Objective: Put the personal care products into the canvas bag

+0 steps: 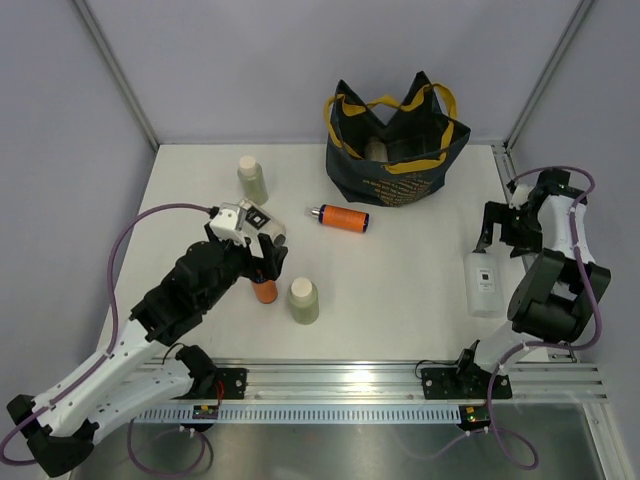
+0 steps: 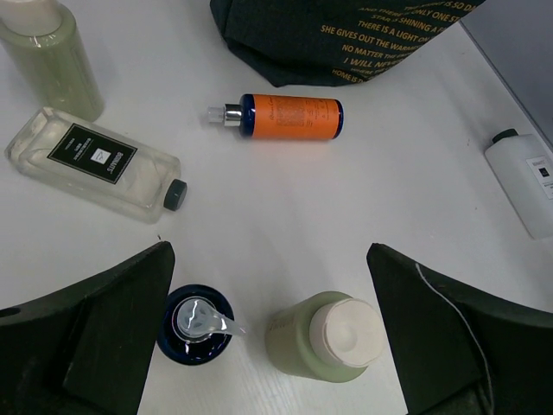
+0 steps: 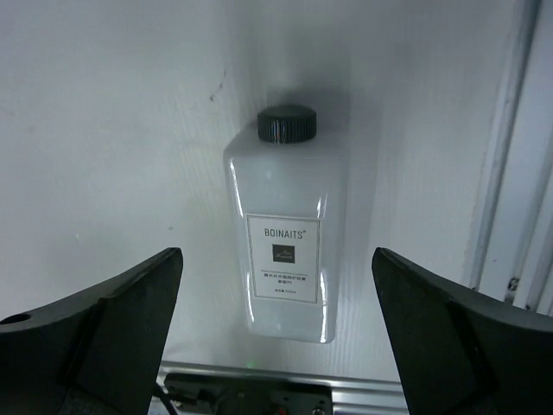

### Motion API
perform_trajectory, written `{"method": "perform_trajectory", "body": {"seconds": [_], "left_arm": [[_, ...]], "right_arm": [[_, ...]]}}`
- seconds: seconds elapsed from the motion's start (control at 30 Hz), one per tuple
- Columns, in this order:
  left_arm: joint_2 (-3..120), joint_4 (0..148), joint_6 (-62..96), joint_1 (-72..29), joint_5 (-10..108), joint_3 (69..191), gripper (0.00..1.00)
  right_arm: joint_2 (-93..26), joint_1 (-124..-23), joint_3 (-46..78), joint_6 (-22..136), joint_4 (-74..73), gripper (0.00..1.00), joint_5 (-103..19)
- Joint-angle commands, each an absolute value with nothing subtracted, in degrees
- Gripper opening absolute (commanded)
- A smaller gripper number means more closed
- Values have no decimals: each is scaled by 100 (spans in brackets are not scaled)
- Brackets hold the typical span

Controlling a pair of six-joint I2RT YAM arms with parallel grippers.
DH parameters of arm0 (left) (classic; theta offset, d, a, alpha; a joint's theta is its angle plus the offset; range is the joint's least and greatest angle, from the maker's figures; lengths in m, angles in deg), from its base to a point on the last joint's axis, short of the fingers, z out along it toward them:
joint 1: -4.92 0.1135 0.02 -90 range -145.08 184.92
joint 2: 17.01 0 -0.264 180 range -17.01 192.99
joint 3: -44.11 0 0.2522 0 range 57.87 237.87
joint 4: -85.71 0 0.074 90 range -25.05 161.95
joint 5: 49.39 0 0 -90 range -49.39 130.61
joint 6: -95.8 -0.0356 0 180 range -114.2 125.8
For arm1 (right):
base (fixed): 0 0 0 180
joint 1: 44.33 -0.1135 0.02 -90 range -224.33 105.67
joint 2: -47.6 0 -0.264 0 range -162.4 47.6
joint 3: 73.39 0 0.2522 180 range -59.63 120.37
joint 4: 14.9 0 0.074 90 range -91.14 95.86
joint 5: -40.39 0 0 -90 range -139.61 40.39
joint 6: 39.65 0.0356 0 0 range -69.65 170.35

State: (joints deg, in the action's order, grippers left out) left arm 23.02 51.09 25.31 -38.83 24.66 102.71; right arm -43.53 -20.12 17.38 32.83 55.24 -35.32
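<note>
The navy canvas bag with yellow handles stands open at the back; it also shows in the left wrist view. A pale item lies inside it. My left gripper is open and empty above an upright orange bottle and a pale green bottle. The second orange bottle lies on its side. The clear black-labelled bottle lies flat next to the second green bottle. My right gripper is open over the lying white rectangular bottle. The peach bottle is not clearly seen.
A metal rail runs along the near table edge, close to the white bottle's base. Grey walls and frame posts close in the table on three sides. Purple cables loop off both arms.
</note>
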Motion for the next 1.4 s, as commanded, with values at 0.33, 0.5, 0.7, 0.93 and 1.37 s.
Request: {"method": "perform_trajectory", "body": {"seconds": [0.33,0.5,0.7,0.93,1.37], "left_arm": [[1867,5534,2690,-3859,2461,9743,99],[1902,5630,2725,-3859,2531,9716,99],[2174,5806,2778,-3850,2681,9777,99],[2552,5974,2769,-3850,2804,10023,99],[3501,6614,3427,-3850,3901,10753,99]], "right_arm": [[-5215,-2506,849,3672,4818,99,-4696],[-5732,-2824,690,3804,4492,100,-5373],[-6146,-3000,1076,3778,4763,96,-5681],[-6516,-3009,1498,3716,5238,37,-4736],[-7350,-2025,2519,2918,6539,1,74]]}}
